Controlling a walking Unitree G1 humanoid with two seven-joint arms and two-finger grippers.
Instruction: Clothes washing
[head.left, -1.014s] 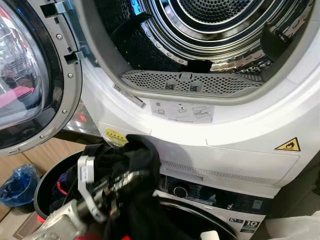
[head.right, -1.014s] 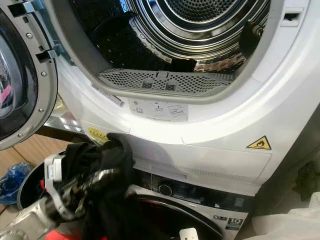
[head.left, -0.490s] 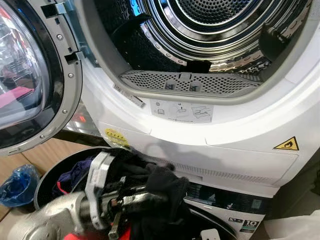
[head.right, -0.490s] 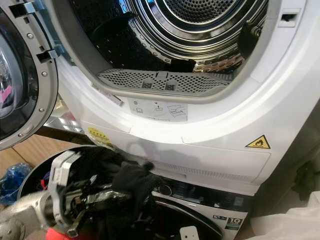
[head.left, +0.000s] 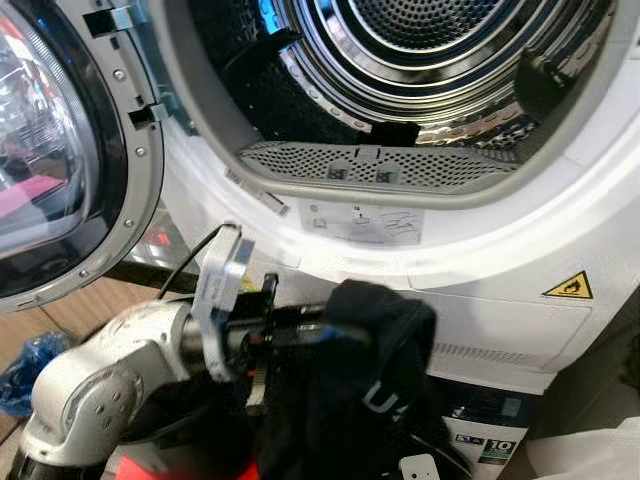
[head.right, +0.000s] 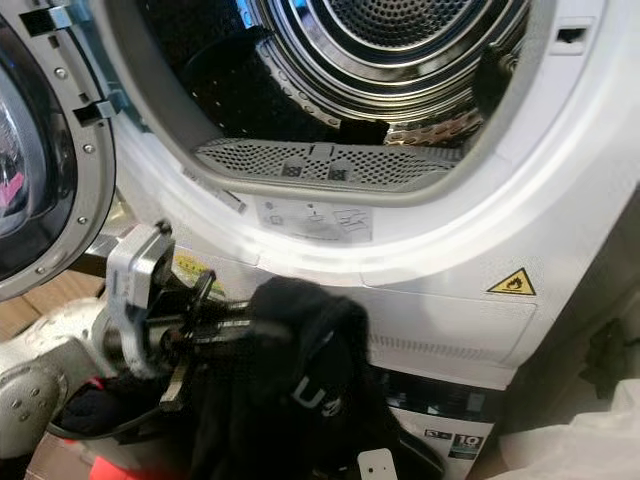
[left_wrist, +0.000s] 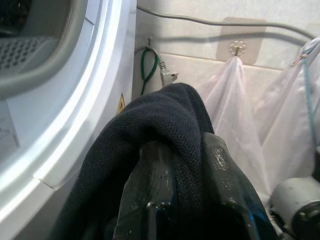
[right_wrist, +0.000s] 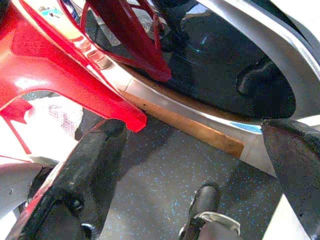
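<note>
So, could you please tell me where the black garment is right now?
The black garment hangs from the left end effector, low in the head views, in front of the dryer's white front panel below the open drum.

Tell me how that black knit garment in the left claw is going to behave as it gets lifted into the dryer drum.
The black knit garment looks floppy: it drapes over the left claw and hangs below it, so trailing folds may catch on the white dryer's grey door rim. It is probably light, since the claw carries it bunched. The mesh-like fabric seems grippy rather than slippery.
</note>
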